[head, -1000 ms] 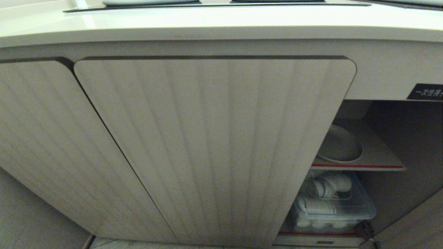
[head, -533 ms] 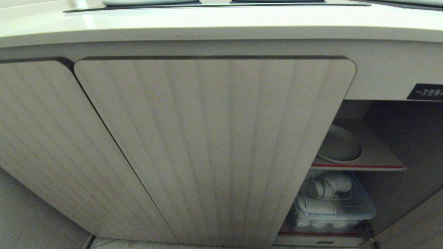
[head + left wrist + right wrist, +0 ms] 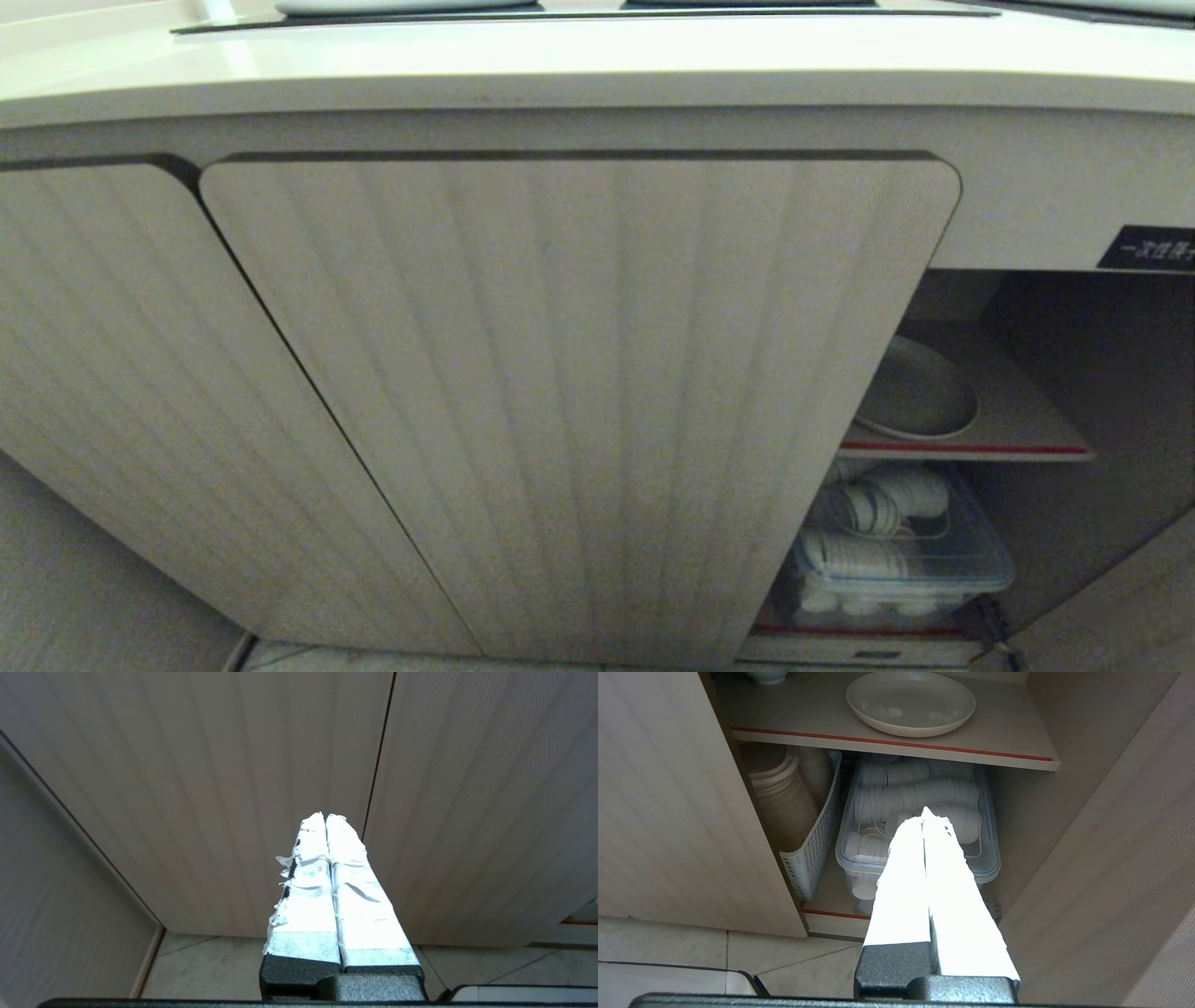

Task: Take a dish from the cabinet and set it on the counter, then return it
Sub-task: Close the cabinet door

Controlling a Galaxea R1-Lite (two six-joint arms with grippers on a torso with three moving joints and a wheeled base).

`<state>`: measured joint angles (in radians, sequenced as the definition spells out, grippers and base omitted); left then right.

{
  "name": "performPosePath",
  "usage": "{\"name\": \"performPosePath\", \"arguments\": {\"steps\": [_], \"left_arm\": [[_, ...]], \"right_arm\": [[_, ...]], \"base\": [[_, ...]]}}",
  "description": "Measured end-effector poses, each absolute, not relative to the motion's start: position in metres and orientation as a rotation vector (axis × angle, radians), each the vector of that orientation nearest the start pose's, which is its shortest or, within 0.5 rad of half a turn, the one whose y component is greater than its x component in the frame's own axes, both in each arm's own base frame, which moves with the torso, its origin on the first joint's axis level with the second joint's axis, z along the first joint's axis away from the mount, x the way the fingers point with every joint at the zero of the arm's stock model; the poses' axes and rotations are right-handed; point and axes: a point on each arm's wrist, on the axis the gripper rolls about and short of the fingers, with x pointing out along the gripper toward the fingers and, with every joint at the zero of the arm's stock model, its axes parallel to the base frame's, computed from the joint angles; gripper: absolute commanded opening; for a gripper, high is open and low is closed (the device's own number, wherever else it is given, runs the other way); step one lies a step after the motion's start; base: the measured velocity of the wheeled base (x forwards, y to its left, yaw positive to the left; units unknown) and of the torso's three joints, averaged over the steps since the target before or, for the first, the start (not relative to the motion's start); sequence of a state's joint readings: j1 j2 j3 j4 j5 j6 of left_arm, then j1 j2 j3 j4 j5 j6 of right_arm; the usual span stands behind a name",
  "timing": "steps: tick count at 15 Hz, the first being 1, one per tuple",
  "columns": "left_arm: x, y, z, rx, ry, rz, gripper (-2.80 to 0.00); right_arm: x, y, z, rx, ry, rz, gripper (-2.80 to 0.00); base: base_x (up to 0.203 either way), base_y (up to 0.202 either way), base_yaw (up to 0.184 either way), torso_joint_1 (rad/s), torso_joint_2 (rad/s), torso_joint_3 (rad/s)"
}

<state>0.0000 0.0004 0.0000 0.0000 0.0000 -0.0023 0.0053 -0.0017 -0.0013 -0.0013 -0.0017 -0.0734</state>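
In the head view, the pale surface runs across the top, with a black cooktop panel set into it at the far edge. Below it the cabinet shows two ribbed doors with rounded corners, while the compartment on the right stands open. On the shelf inside lies the plate, partly hidden by the door edge. Under the shelf sits a clear plastic box packed with white cups. A small black label with white characters is fixed above the opening. Neither arm appears here.

In the left wrist view, the left end effector has its white-taped fingers pressed together, holding nothing, pointing at the closed ribbed doors above a tiled floor.

In the right wrist view, the right end effector is likewise closed and empty, in front of the open compartment. The plate rests flat on the shelf, well apart from the fingertips. Below are the clear plastic box and, beside it, a white perforated basket holding stacked beige bowls.
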Motion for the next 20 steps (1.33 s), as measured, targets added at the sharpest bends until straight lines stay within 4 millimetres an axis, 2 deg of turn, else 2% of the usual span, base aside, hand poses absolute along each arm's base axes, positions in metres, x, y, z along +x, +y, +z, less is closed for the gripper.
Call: {"name": "performPosePath", "arguments": {"steps": [13,20], "left_arm": [[-0.0228,0.0,0.0755,-0.003,0.0,0.0,-2.8],[-0.0228,0.0,0.0755,-0.003,0.0,0.0,-2.8]], "right_arm": [[-0.023,-0.0002,0.076,-0.073,-0.005,0.004,-2.8],[-0.023,-0.0002,0.0759,-0.073,-0.004,0.004,-2.8]], "base": [[0.0,0.0,0.0,0.0,0.0,0.0],[-0.186,0.0,-0.001,0.001,0.0,0.002]]}}
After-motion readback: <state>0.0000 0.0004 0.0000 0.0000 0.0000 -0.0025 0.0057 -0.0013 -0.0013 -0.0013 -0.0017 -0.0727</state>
